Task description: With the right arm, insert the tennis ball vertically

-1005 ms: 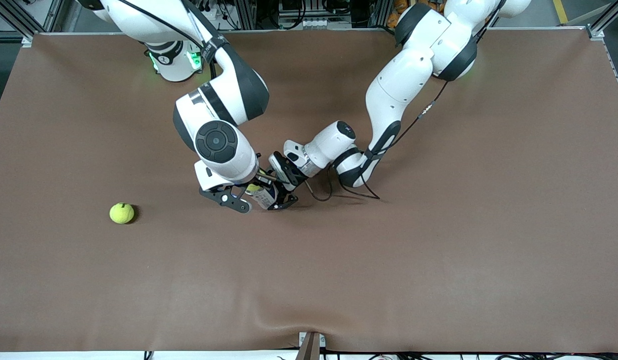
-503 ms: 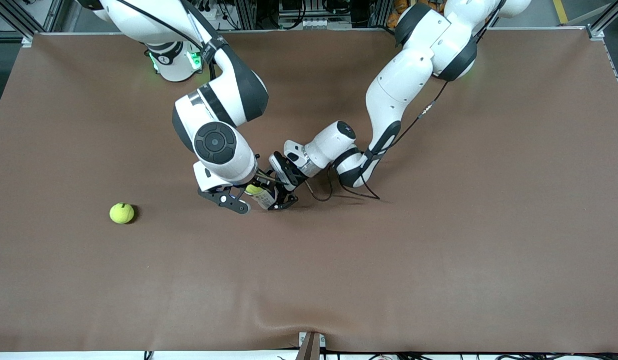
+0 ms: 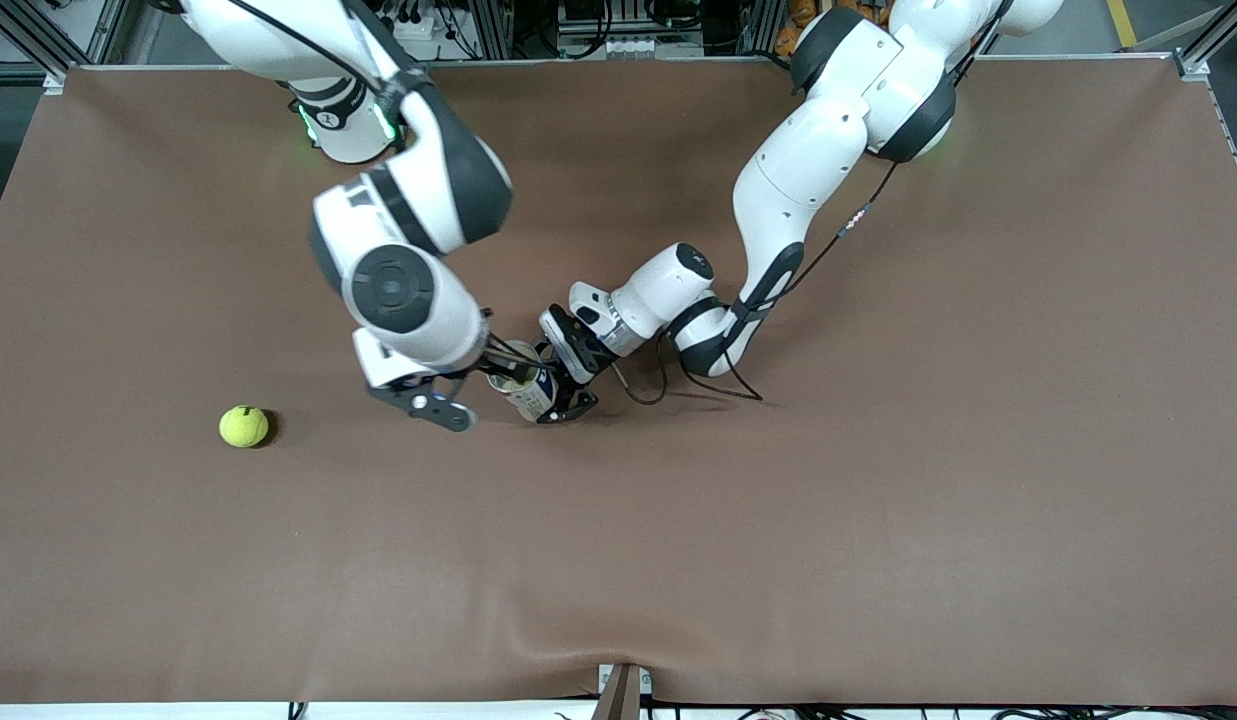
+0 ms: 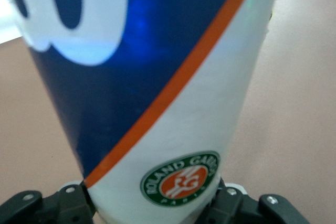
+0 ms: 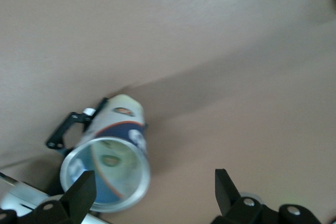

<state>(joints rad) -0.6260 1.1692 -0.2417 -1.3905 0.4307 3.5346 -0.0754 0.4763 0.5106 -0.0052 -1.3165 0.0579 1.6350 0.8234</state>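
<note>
Tennis ball (image 3: 244,426) lies loose on the surface (image 3: 878,520), nearest the camera, toward the right arm's end; round, so no long axis. Right end effector (image 3: 428,403) hangs over the surface beside the can (image 3: 526,392), fingers apart, empty. Can stands mouth up, long axis near vertical, clamped in the left end effector (image 3: 566,398). Risks: ball rolls off when grasped; an off-centre drop clips the rim.
</note>
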